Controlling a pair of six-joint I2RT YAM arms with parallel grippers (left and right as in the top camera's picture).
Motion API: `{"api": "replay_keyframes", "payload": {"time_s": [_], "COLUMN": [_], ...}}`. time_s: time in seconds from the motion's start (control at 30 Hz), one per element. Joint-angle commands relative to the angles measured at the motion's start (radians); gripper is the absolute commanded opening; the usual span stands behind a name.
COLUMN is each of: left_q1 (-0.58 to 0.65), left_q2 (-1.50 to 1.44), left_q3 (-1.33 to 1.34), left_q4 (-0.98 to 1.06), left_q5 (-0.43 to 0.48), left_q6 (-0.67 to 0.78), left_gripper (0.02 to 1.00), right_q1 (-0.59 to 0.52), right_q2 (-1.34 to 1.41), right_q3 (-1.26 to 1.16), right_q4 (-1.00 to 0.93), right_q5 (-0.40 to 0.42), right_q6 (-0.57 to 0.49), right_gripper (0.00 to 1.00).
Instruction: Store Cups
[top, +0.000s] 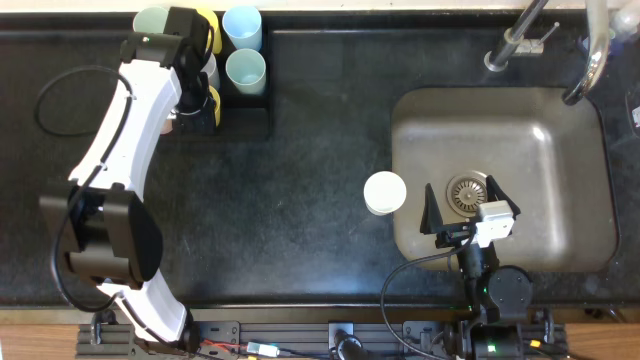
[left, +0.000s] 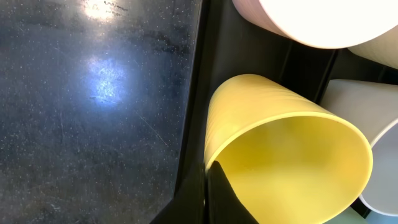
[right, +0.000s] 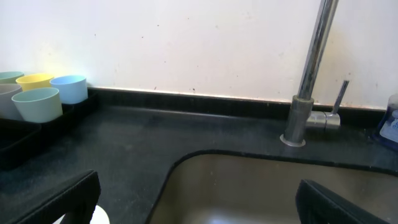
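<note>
Yellow plastic cup (left: 280, 143) was cut by frame edge, mostly hidden under white left arm (top: 140, 100) from above; chrome tap (right: 314, 56) and white round cup (right: 98, 216) likewise cut.

Bright, even light from overhead in the top view, and the white cup (top: 384, 192) beside the sink (top: 560, 110) is blown right out, no surface detail. The steel basin gives back a soft sheen. At the left wrist, a bluish glare patch blooms on the black countertop (left: 106, 84), and the yellow cup (left: 292, 168) glows inside, close and soft-edged. Right wrist: the wall (right: 186, 43) is washed bright, a highlight streaks down the faucet (right: 317, 50), and the right gripper (right: 198, 182) reads near-black, possibly backlit.
</note>
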Motion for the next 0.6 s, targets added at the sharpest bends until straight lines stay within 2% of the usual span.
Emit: {"api": "replay_keyframes", "payload": {"time_s": [0.03,0.6], "left_q1": [0.010,0.027], "left_q2": [0.004,0.005], "left_q3": [-0.009,-0.010], "left_q4": [-0.003,-0.025], "left_q5": [-0.017,-0.064], "left_q6": [-0.027,-0.047], "left_gripper": [0.036,0.056], "right_q1": [-0.006,-0.006], "right_q2": [-0.010,-0.010], "right_q3": [-0.014,-0.014], "right_q4": [0.006,0.006], "right_q5": [0.000,0.000], "right_q6": [-0.003,-0.003], "right_gripper": [0.998,0.998]}}
